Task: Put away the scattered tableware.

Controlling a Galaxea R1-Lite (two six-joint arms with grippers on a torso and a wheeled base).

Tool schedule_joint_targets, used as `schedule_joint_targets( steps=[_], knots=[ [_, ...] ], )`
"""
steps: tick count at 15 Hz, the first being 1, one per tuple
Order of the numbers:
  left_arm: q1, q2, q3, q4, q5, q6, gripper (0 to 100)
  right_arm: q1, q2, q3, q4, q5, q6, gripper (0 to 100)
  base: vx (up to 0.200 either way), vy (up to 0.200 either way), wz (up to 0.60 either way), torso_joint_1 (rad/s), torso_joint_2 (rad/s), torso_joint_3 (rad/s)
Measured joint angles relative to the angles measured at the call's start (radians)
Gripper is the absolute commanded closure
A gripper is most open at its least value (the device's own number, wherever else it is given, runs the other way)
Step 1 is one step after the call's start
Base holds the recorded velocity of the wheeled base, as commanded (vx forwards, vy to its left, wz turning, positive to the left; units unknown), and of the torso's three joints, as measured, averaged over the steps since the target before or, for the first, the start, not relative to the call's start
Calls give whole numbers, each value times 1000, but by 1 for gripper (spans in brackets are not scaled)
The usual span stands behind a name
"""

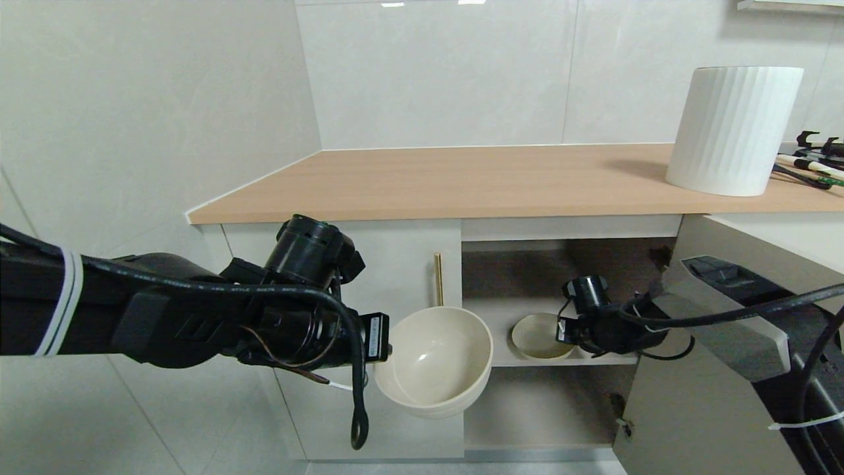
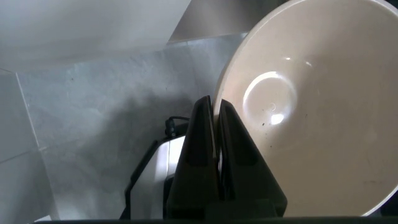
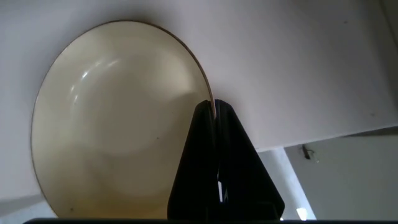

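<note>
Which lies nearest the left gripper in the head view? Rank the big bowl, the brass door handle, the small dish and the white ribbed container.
1. The big bowl, clamped in the left gripper.
2. The brass door handle, just above the bowl.
3. The small dish, rightward on the shelf, in the right gripper.
4. The white ribbed container, far right on the countertop.

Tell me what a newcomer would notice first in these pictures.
The left gripper holds a big cream bowl by its rim, in front of the closed cabinet door. Inside the open cabinet beside it, the right gripper pinches the rim of a shallow dish on the shelf. A tall white ribbed container stands on the wooden counter, at the right.
</note>
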Motion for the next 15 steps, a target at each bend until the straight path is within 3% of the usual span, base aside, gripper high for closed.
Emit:
schedule_joint_targets(
  steps=[8,15],
  knots=[
    [0,1,-3,-2,4,0,100,-4,62,-152,117,-32,65,100,0,0,0,0,0,0],
    [0,5,-4,-2,4,1,100,-11,104,-234,132,-62,69,100,0,0,0,0,0,0]
  ],
)
